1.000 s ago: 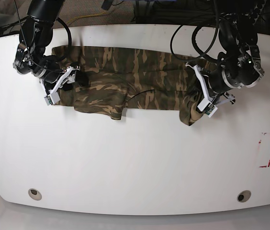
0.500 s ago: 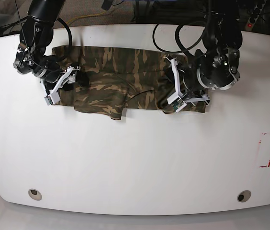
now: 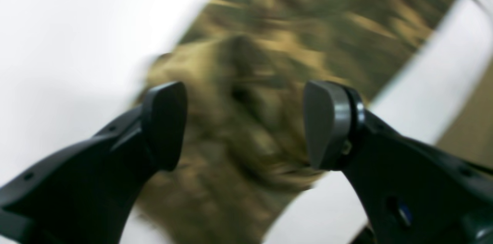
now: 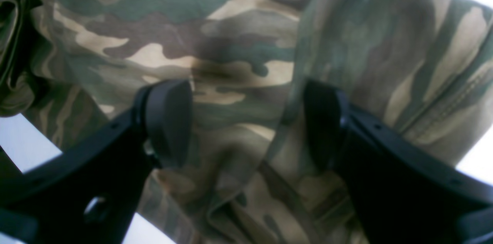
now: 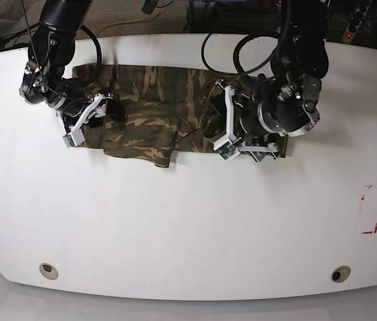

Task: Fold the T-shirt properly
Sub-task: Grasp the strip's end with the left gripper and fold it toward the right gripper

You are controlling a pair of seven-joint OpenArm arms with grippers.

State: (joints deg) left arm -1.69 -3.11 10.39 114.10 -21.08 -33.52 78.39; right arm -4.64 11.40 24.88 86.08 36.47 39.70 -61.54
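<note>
The camouflage T-shirt [image 5: 155, 100] lies as a long band across the far side of the white table [image 5: 175, 221], its right end turned over toward the middle. My left gripper [image 5: 219, 124] hangs open over that turned-over end. In the left wrist view the blurred T-shirt [image 3: 269, 24] lies below the left gripper [image 3: 244, 124], with nothing between the fingers. My right gripper [image 5: 85, 122] stands open at the shirt's left end. In the right wrist view the right gripper [image 4: 246, 121] is spread just above a fold of the T-shirt [image 4: 231, 24].
A red-marked rectangle [image 5: 373, 208] sits near the table's right edge. Two round holes [image 5: 49, 270] [image 5: 340, 273] lie near the front corners. Cables and dark gear crowd the space behind the table's far edge.
My left arm swept leftward, carrying the shirt's right end over toward the middle, then its jaws opened and let the cloth go. The right arm has stayed still.
</note>
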